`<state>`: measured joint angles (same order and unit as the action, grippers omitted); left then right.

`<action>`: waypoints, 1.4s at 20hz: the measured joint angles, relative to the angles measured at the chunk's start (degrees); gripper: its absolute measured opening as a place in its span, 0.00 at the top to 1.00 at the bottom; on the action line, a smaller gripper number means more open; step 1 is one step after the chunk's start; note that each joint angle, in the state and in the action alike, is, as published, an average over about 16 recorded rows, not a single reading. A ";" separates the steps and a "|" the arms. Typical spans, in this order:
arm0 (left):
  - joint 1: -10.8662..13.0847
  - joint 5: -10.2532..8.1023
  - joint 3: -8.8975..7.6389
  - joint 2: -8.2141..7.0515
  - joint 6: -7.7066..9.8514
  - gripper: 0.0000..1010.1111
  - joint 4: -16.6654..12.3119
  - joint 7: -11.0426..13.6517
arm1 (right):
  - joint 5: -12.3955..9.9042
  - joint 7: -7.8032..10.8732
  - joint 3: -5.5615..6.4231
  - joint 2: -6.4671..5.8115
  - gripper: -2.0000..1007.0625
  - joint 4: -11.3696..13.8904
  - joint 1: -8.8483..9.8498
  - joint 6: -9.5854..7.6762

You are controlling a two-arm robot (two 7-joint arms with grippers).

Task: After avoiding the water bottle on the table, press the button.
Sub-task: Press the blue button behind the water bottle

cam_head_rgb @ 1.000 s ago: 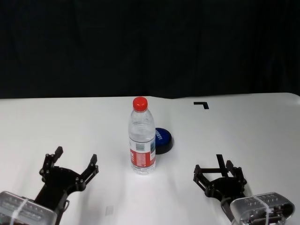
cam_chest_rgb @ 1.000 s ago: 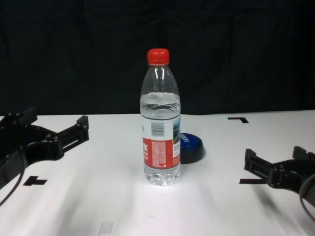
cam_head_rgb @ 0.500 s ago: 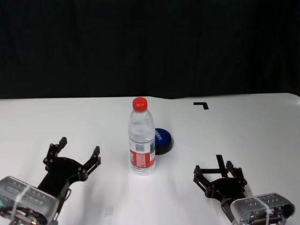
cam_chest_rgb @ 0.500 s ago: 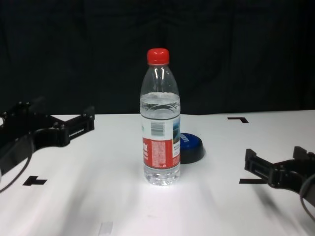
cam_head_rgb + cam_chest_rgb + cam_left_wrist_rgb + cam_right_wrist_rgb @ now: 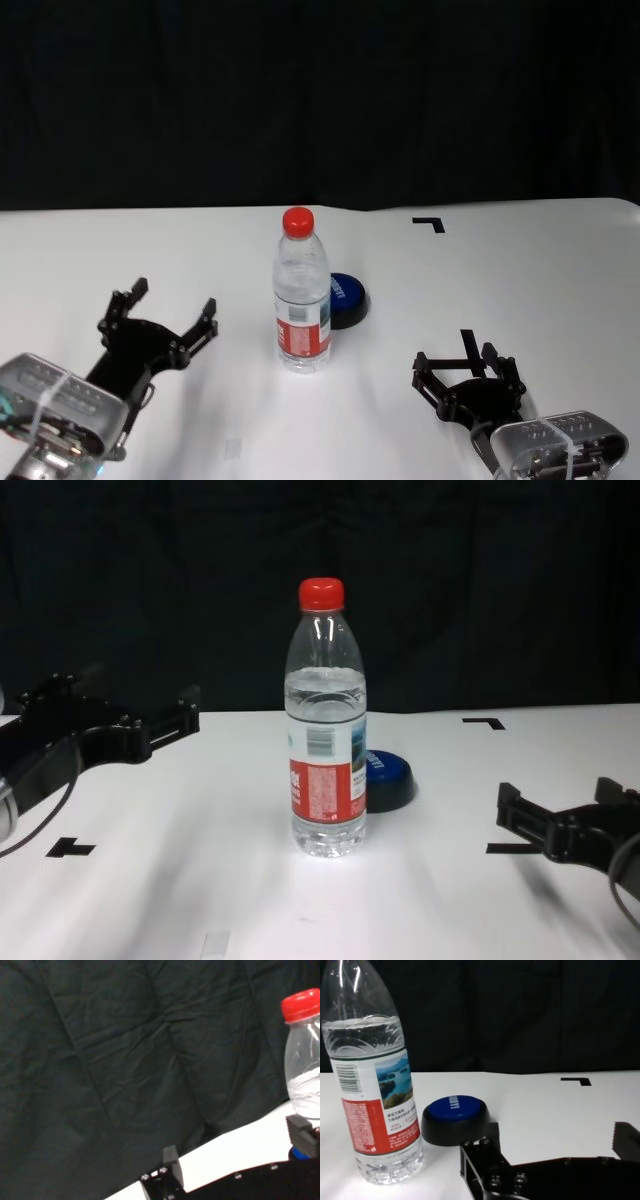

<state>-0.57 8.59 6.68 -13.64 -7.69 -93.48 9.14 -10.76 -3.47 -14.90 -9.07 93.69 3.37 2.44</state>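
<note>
The water bottle point(image 5: 303, 300) stands upright mid-table, with its red cap on. Just behind it to the right sits the low dark blue button point(image 5: 347, 297), partly hidden by the bottle. My left gripper point(image 5: 170, 302) hovers open and empty above the table point(image 5: 500, 280), left of the bottle and apart from it. From the left wrist view the bottle point(image 5: 304, 1060) appears beyond one finger point(image 5: 172, 1162). My right gripper point(image 5: 463, 365) rests open and empty near the front right. The right wrist view shows the bottle point(image 5: 372, 1085) and the button point(image 5: 455, 1115) side by side ahead.
A black corner mark point(image 5: 431, 222) lies at the table's back right, and another black mark point(image 5: 70, 848) at the front left. A dark curtain point(image 5: 320, 100) closes off the back edge.
My left gripper has moved forward and slightly right, toward the bottle. The right gripper, the bottle and the button have stayed put.
</note>
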 joint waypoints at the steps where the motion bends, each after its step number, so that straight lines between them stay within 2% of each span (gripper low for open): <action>1: -0.31 -0.05 0.07 -0.06 -0.01 0.00 0.26 0.05 | 0.00 0.00 0.00 0.00 0.00 0.00 0.00 0.00; 14: -4.23 -0.89 0.89 -0.82 -0.51 0.00 3.95 0.96 | 0.00 0.00 0.00 0.00 0.00 0.00 0.00 0.00; 28: -8.64 -2.37 2.48 -1.26 -1.78 0.00 8.92 2.53 | 0.00 0.00 0.00 0.00 0.00 0.00 0.00 0.00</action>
<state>-9.21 6.22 9.16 -14.90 -9.46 -84.56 11.67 -10.76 -3.47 -14.90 -9.07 93.69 3.37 2.44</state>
